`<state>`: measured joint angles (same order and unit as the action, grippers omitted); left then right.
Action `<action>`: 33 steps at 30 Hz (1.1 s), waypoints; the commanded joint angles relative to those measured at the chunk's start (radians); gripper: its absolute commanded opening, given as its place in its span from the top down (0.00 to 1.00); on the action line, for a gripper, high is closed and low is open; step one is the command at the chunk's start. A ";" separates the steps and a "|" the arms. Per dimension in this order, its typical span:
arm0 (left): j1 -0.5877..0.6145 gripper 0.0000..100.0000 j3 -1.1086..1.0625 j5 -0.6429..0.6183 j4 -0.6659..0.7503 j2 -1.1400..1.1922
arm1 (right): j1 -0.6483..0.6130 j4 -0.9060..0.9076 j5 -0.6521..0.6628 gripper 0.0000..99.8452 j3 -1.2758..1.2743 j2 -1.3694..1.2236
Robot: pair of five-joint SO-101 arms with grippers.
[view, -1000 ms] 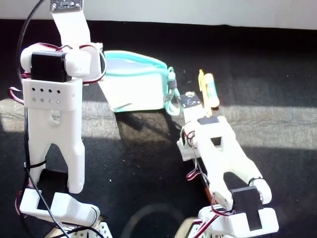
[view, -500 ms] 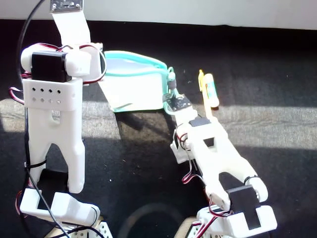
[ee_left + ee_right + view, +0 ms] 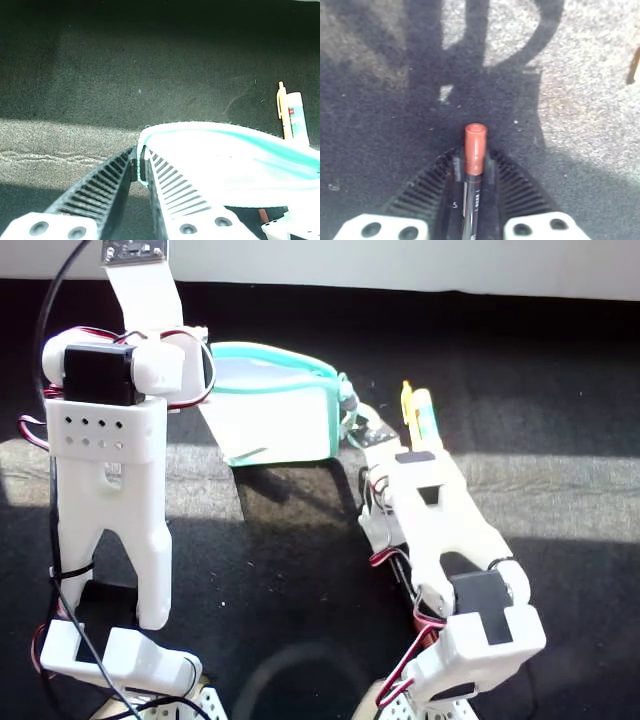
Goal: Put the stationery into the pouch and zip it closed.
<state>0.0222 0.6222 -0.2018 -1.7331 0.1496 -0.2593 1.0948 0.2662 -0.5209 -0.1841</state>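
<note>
Jutting beyond rt claw [image 3: 474,159]: red-capped pen [image 3: 475,140] (clamped btw jaws)

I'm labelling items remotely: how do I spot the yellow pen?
Find the white pouch with teal trim on the dark mat. Past its zipper pull, two items lie side by side; the thin yellow pen is nearer the pouch, unlike the fatter white tube.

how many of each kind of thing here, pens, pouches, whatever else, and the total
Pouches: 1, the white pouch with teal trim
Pens: 2, the red-capped pen held in the right gripper, and the yellow pen lying loose
Tubes: 1, the white tube beside the yellow pen
Total: 4
</note>
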 commanded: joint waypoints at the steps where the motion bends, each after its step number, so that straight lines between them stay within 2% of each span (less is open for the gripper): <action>1: 0.010 0.99 -0.005 0.005 -0.029 0.036 | 0.004 0.016 0.012 0.99 0.025 0.044; 8: 0.005 0.99 -0.008 0.008 -0.029 -0.015 | 0.005 0.177 0.011 0.99 0.099 0.621; 12: 0.005 0.99 -0.010 0.008 -0.029 -0.012 | 0.004 0.142 0.008 0.99 0.194 0.912; 15: 0.004 0.99 -0.010 0.008 -0.029 -0.010 | 0.004 0.054 -0.078 0.99 0.280 1.012; 21: 0.004 0.99 -0.010 0.008 -0.029 -0.010 | -0.005 -0.171 -0.204 0.99 0.460 1.026; 25: 0.004 0.99 -0.010 0.008 -0.029 -0.010 | -0.067 -0.269 -0.279 0.99 0.544 0.960; 33: -0.064 0.99 -0.010 0.008 -0.029 -0.008 | -0.259 -0.367 -0.281 0.99 0.757 0.739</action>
<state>-0.0008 0.6222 -0.2018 -1.7361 0.1327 -0.4557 0.7587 -0.0069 0.1435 0.6229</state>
